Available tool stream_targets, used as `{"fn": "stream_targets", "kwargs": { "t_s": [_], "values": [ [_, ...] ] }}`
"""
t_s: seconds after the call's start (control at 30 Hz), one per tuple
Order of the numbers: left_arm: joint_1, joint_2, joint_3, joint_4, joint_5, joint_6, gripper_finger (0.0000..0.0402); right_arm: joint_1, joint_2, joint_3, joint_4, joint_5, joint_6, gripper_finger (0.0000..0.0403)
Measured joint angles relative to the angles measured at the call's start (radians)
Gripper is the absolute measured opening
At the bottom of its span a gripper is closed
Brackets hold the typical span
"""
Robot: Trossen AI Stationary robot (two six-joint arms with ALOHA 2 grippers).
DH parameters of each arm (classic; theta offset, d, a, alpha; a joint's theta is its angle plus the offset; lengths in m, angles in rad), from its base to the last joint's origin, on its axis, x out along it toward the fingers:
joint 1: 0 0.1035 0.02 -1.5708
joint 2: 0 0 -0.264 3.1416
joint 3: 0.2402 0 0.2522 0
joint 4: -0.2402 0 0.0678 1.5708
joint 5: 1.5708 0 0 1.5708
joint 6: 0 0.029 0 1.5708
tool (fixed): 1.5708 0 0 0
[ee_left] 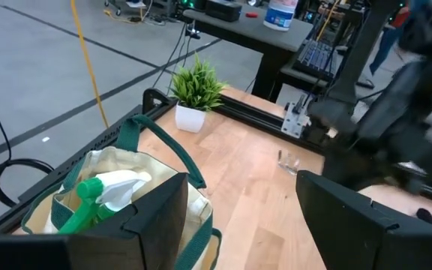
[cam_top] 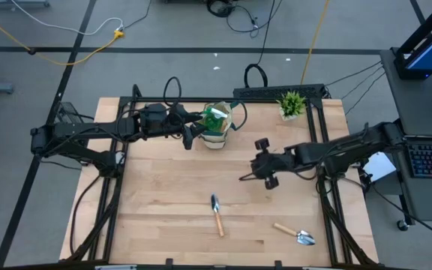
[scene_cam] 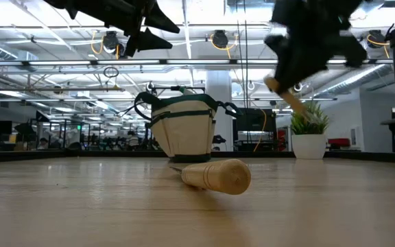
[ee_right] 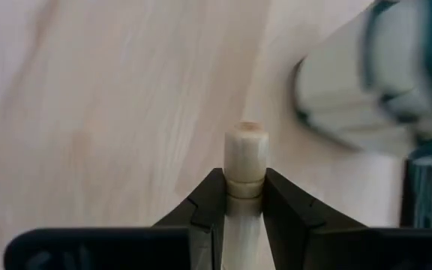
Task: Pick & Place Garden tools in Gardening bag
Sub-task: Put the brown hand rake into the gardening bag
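The gardening bag (cam_top: 217,127) stands at the back of the table (cam_top: 163,202), left of centre, with a green spray bottle (ee_left: 100,195) lying inside it; the rest of its contents are hidden. The left gripper (cam_top: 190,136) hovers just beside the bag's left edge, fingers spread apart. Near the front, a wooden-handled trowel (cam_top: 217,214) lies with its blade toward the back. The right gripper (ee_right: 244,196) hangs above the table's middle, clamped on a wooden handle (ee_right: 244,161); its metal end shows beside the gripper. A second trowel (cam_top: 295,234) lies front right, blade pointing right.
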Motion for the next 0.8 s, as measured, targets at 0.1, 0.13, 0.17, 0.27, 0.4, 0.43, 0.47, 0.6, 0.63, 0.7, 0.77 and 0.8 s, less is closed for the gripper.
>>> {"fn": "stream_targets", "kwargs": {
  "t_s": [0.1,0.13,0.17,0.27,0.4,0.43,0.47,0.6,0.63,0.7,0.77,0.8],
  "values": [
    [0.000,0.000,0.000,0.000,0.000,0.010,0.0257,0.000,0.000,0.082,-0.001,-0.002,0.060,0.0059],
    [0.000,0.000,0.000,0.000,0.001,0.018,0.0257,0.000,0.000,0.106,0.001,-0.006,0.079,0.0059],
    [0.000,0.000,0.000,-0.001,0.004,0.026,0.0257,-0.001,0.000,0.130,0.008,-0.021,0.100,0.0059],
    [0.001,0.000,0.000,-0.001,0.019,0.041,0.0257,-0.010,0.000,0.181,0.073,-0.081,0.182,0.0059],
    [0.003,0.000,0.000,-0.001,0.074,0.051,0.0257,-0.039,-0.005,0.209,0.216,-0.203,0.307,0.0059],
    [0.003,0.000,0.000,-0.003,0.090,0.056,0.0257,-0.047,-0.007,0.209,0.254,-0.243,0.340,0.0059],
    [0.003,0.000,0.000,-0.006,0.106,0.059,0.0257,-0.056,-0.008,0.209,0.294,-0.273,0.370,0.0059],
    [0.003,0.000,0.000,-0.029,0.150,0.073,0.0257,-0.090,-0.007,0.209,0.413,-0.405,0.501,0.0059],
    [0.003,0.000,0.000,-0.038,0.159,0.079,0.0257,-0.098,-0.007,0.209,0.440,-0.440,0.531,0.0059],
    [0.003,0.000,0.000,-0.050,0.174,0.089,0.0257,-0.116,-0.007,0.209,0.481,-0.513,0.588,0.0059],
    [0.003,0.000,0.000,-0.055,0.187,0.095,0.0257,-0.127,-0.007,0.209,0.517,-0.563,0.638,0.0059],
    [0.003,0.000,0.000,-0.054,0.192,0.098,0.0257,-0.133,-0.007,0.209,0.530,-0.584,0.654,0.0059]
  ]
}}
